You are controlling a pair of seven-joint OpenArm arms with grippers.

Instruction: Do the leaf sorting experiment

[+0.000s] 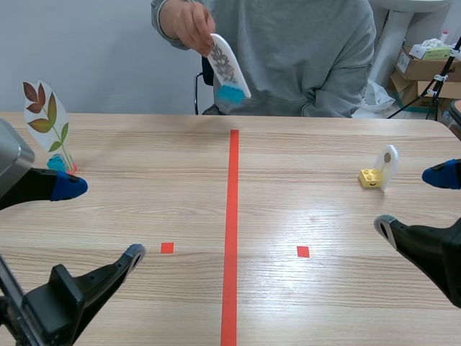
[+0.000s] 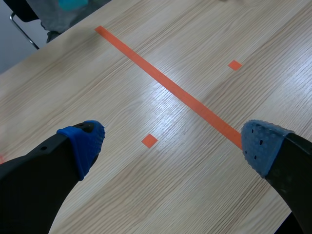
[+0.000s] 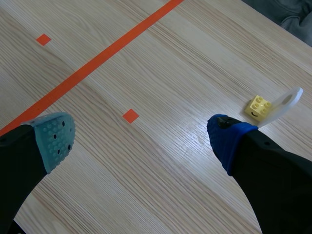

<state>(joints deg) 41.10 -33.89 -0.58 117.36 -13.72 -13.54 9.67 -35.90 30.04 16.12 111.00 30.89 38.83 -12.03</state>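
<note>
Wooden table (image 1: pixel 324 144), divided by a red line (image 1: pixel 233 216) running away from the robot. At the far side, a person's hand (image 1: pixel 189 25) holds a white grey-leaf card (image 1: pixel 228 65) with a blue base in the air over the far edge. Left of the line, a brown-leaf card (image 1: pixel 47 115) stands upright, just beyond the left gripper (image 1: pixel 101 220), whose fingers are spread wide and empty. Right of the line, a white card (image 1: pixel 387 166) stands on a yellow brick (image 1: pixel 371 177), near the right gripper (image 1: pixel 413 200), whose fingers are likewise wide apart and hold nothing.
</note>
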